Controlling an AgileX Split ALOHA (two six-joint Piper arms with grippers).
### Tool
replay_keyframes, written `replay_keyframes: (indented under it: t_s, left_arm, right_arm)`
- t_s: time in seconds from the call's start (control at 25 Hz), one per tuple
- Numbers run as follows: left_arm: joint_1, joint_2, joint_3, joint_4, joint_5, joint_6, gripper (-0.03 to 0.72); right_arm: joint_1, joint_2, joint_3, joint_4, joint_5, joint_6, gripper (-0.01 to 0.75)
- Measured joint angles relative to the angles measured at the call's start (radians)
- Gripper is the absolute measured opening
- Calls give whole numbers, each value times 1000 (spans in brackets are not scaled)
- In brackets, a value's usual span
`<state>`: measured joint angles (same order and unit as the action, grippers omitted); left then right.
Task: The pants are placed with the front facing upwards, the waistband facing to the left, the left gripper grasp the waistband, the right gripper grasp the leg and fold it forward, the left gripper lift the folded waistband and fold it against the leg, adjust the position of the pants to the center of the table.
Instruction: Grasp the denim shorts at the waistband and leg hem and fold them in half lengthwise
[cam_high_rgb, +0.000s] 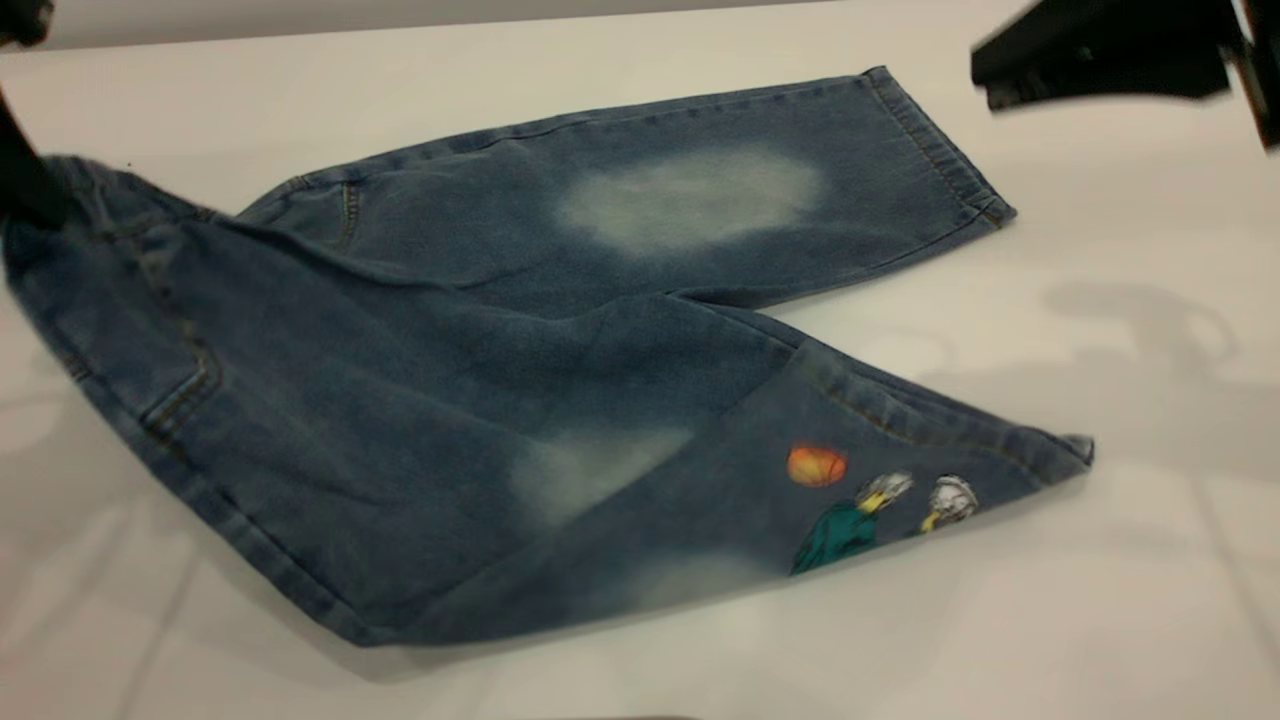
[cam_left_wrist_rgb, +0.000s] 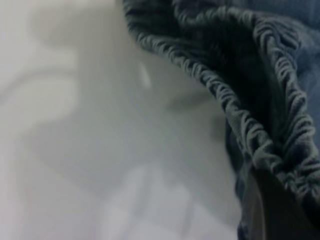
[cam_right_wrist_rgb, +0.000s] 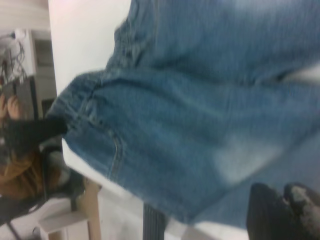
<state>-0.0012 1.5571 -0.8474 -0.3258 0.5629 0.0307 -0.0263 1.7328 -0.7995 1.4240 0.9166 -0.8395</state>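
Observation:
Blue denim pants (cam_high_rgb: 420, 380) lie on the white table (cam_high_rgb: 1150, 560) with the waistband (cam_high_rgb: 90, 190) at the left. My left gripper (cam_high_rgb: 22, 185) at the far left edge is shut on that gathered elastic waistband (cam_left_wrist_rgb: 260, 125) and holds it slightly raised; one dark finger (cam_left_wrist_rgb: 277, 215) shows under the cloth. The near leg's end is folded back and shows a cartoon print (cam_high_rgb: 860, 510). The far leg (cam_high_rgb: 760, 180) lies flat, with its hem at the right. My right gripper (cam_high_rgb: 1090, 55) hovers shut above the far right corner, off the pants, with nothing between its fingers (cam_right_wrist_rgb: 267, 215).
Bare tabletop surrounds the pants to the right and front. In the right wrist view the table edge (cam_right_wrist_rgb: 100, 180) runs close to the pants, and beyond it are a wooden leg (cam_right_wrist_rgb: 92, 210) and room clutter (cam_right_wrist_rgb: 20, 175).

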Motion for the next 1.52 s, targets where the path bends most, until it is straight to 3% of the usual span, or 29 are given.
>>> replay_keyframes:
  t_s: [0.2, 0.36, 0.52, 0.72, 0.88, 1.0, 1.24, 1.52]
  left_arm:
    - [0, 1, 1, -76, -103, -31, 84]
    - [0, 1, 1, -79, -90, 8, 84]
    - [0, 1, 1, -81, -74, 51, 84]
    - [0, 1, 1, -81, -52, 64, 85]
    - [0, 1, 2, -81, -42, 65, 85]
    - [0, 1, 2, -81, -40, 65, 85]
    - [0, 1, 2, -82, -39, 83, 85]
    - [0, 1, 2, -82, -39, 88, 85]
  right_arm:
    - [0, 92, -126, -17, -19, 27, 20]
    - [10, 133, -135, -130, -10, 34, 20]
    - [81, 143, -135, -252, -14, 32, 36]
    - [257, 143, -137, -338, -195, 32, 148]
    - [336, 157, -141, -348, -386, 32, 345]
    - [368, 190, -143, -348, -466, 42, 470]
    - [465, 264, -146, -424, -521, 199, 498]
    - [516, 349, -265, -762, -531, 579, 498]
